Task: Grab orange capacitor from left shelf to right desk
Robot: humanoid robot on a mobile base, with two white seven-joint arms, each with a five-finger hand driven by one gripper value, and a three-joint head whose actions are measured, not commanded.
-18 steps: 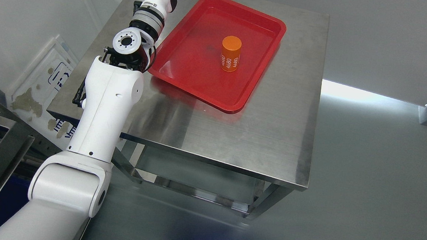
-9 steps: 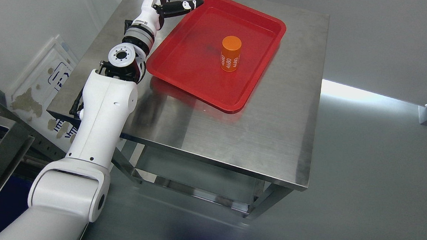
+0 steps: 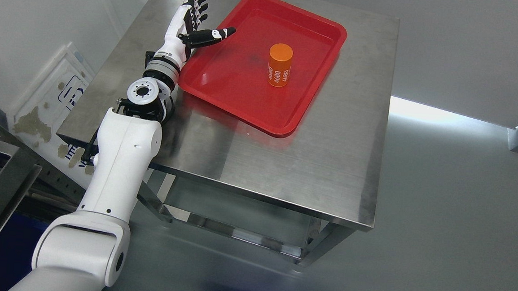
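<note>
An orange capacitor (image 3: 279, 65) stands upright in the red tray (image 3: 226, 89) on the steel desk (image 3: 312, 153); white "4680" print runs down its side. My left hand (image 3: 199, 18) is open above the tray's left rim, fingers spread and thumb pointing toward the capacitor. It holds nothing and is well apart from the capacitor. The left arm (image 3: 118, 164) reaches up from the lower left over the desk's left side. The right arm does not show.
A metal shelf frame (image 3: 0, 183) with blue bins stands at the lower left. A worn white panel (image 3: 50, 101) leans against the wall beside the desk. Grey floor lies to the right of the desk.
My left arm has drawn back toward me and to the left; the hand, partly cut off by the top edge before, now shows whole and open. The capacitor has stayed put.
</note>
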